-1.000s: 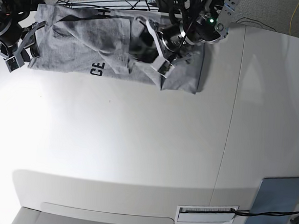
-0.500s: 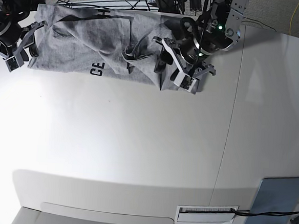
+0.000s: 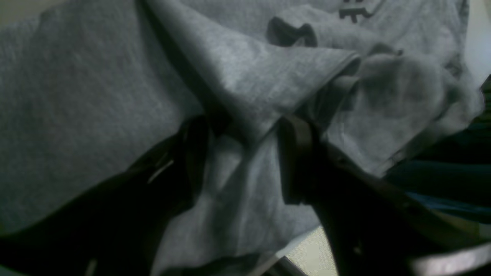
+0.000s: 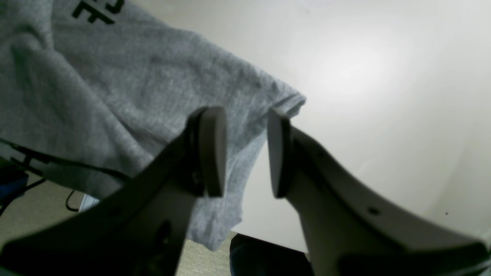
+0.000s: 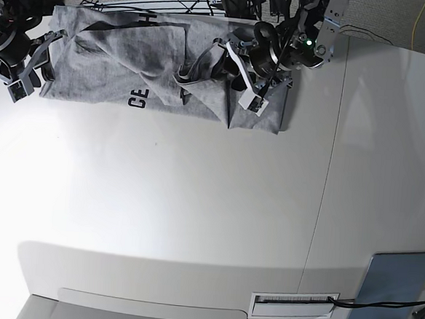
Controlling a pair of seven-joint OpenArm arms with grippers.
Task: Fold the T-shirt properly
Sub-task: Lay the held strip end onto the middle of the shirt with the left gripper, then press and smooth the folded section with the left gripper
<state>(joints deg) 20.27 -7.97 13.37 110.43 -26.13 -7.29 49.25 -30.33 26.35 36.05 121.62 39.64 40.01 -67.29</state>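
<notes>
The heather-grey T-shirt (image 5: 110, 65) lies crumpled along the table's far edge, with black letters (image 5: 137, 98) showing. My left gripper (image 5: 243, 81) is over the shirt's right part. In the left wrist view this gripper (image 3: 243, 161) has its jaws apart, and a raised fold of the T-shirt (image 3: 245, 96) runs between its dark fingers (image 3: 293, 161). My right gripper (image 5: 25, 70) is at the shirt's left edge. In the right wrist view it (image 4: 243, 153) is open and empty, high above a hemmed corner of the shirt (image 4: 284, 99).
The white table (image 5: 195, 202) has a seam (image 5: 330, 153) running down its right part. A blue-grey panel (image 5: 397, 289) and a white label strip (image 5: 293, 304) are at the near right. Cables and carpet lie beyond the far edge.
My left gripper swung right over the shirt's right end, then came back down and left. The cloth near the collar shifted and bunched. The right arm has not moved.
</notes>
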